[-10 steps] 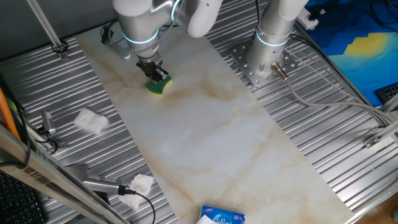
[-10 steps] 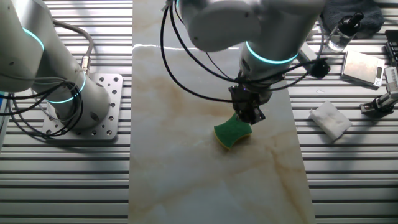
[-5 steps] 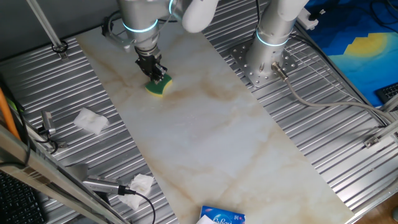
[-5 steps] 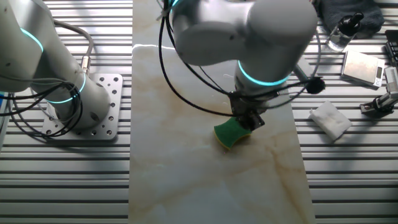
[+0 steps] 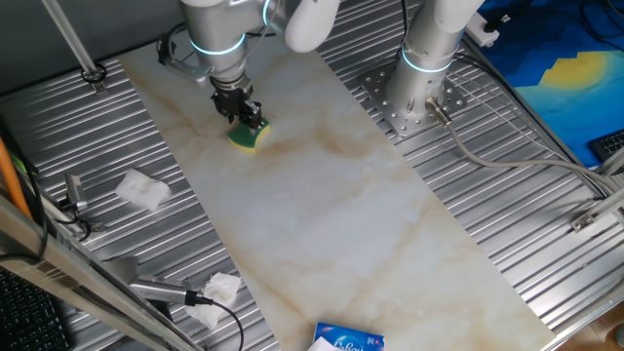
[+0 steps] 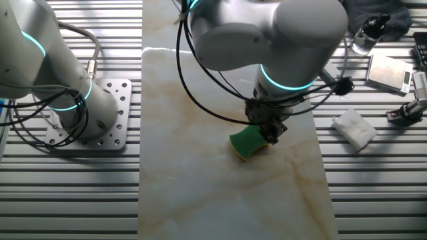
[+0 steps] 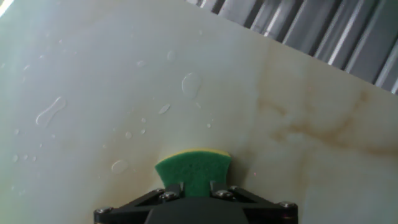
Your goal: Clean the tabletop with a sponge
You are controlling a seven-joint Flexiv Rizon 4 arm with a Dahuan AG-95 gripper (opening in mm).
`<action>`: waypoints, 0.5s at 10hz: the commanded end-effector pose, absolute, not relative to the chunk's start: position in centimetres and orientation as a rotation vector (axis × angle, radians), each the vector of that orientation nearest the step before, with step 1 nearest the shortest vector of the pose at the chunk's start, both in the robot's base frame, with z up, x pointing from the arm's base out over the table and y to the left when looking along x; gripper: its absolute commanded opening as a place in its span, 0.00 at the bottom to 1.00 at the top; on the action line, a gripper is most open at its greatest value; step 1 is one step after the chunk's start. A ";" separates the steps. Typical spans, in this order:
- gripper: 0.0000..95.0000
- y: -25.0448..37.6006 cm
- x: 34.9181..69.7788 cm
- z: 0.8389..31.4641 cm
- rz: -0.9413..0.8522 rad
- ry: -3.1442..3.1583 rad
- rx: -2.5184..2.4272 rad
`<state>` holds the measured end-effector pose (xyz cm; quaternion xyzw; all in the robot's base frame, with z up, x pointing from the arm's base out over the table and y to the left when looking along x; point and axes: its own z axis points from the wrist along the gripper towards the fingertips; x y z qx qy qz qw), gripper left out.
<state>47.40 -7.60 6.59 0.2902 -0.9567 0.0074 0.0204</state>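
**Operator:** Report the position of the sponge [image 5: 248,136] and the state of the end effector.

**Technician:** The sponge, a small yellow block with a green scouring layer, sits on the tabletop [image 5: 331,214] near its far left end in one fixed view. The two-finger gripper [image 5: 244,116] is partly open above the sponge. In the hand view the sponge's sides curve inward toward the jaws; that is its own cut shape. Its yellow edge meets the slab.

**Operator:** Which step is in hand?

**Technician:** Judged from the part-open gripper, getting ready to grasp the sponge. Water droplets [image 7: 50,110] lie on the slab ahead of the sponge in the hand view, so that area appears not yet wiped. The next move calls for lowering onto the sponge and closing the fingers on it.

**Operator:** Surface conditions?

**Technician:** The tabletop is a smooth, glossy, off-white marble-look slab with faint brown veins [image 7: 323,129]; the sponge should slide easily on it. Ribbed grey metal decking [image 5: 107,146] flanks it on both sides. Crumpled white tissues [image 5: 142,189] lie on the left decking, well apart from the sponge.
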 end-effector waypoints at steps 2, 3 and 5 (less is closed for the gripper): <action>0.60 -7.4 46.9 6.4 0.029 -2.977 0.883; 0.60 -7.4 46.9 6.4 0.032 -2.987 0.877; 0.60 -7.4 46.9 6.4 0.039 -2.992 0.835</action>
